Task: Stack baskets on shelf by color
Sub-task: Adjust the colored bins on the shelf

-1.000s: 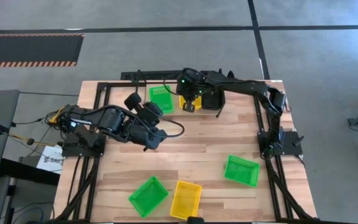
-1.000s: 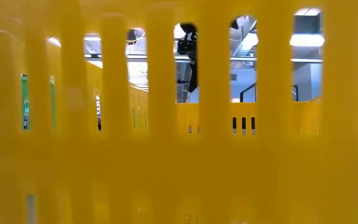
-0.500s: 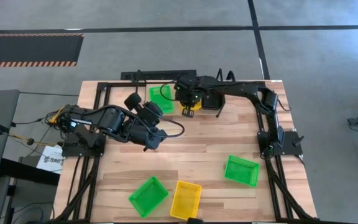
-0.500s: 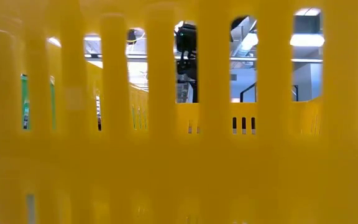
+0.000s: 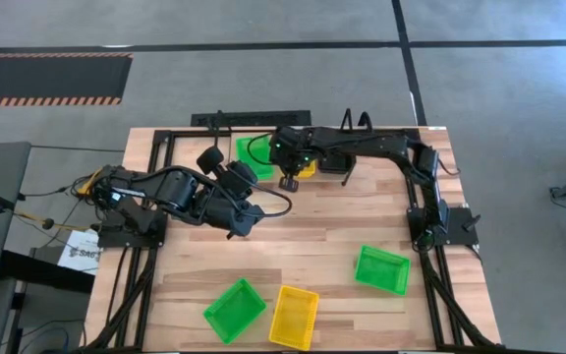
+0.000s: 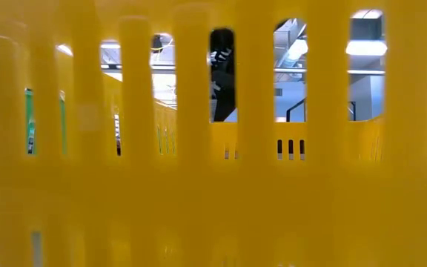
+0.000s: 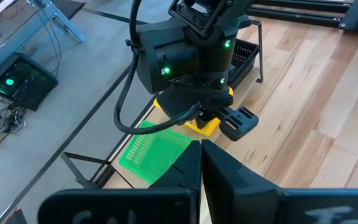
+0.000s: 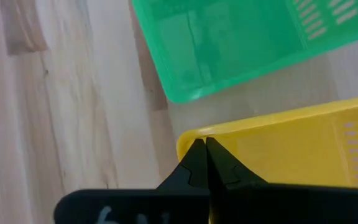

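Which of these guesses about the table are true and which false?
1. The right gripper is pinching the rim of a yellow basket. False: it is shut and empty.
2. Three baskets lie loose at the near end of the wooden table. True: two green and one yellow.
3. The left gripper carries a green basket. False: it is shut and empty.
4. The low camera has a clear view of the room. False: a yellow basket wall fills it.
5. A red basket sits mid-table. False: none shows.
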Robot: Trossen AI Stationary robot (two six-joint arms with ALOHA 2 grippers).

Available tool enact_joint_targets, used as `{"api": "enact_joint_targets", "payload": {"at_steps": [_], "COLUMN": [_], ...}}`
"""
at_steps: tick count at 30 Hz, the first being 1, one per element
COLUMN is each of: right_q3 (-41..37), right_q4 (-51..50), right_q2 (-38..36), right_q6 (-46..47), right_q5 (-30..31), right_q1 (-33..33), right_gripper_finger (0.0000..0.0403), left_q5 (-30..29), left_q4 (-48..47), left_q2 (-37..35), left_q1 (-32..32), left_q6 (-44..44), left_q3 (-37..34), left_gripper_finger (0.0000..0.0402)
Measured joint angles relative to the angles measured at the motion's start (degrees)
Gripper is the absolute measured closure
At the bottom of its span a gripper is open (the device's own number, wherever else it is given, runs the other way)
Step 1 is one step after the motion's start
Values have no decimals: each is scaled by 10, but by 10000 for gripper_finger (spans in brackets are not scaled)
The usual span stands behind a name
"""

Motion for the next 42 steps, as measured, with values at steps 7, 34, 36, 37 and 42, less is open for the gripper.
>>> {"api": "enact_joint_targets", "payload": {"at_steps": [7,34,36,37,42], "right_q3": [0,-62,-81,-87,-89], "right_q4": [1,-213,-195,-191,-177], "right_q2": [0,-84,-84,-83,-83], "right_q6": [-2,51,51,51,51], "right_q5": [0,110,108,107,104], "right_q1": [10,-59,-57,-55,-45], "right_gripper_finger": [403,403,403,403,403], "left_q5": [0,4,5,5,5], "left_q4": [0,0,0,0,0], "left_q2": [0,0,0,0,0], "left_q1": [0,0,0,0,2], "left_q6": [0,0,6,11,16], "left_q3": [0,0,0,0,0], "left_gripper_finger": [401,401,401,401,401]}}
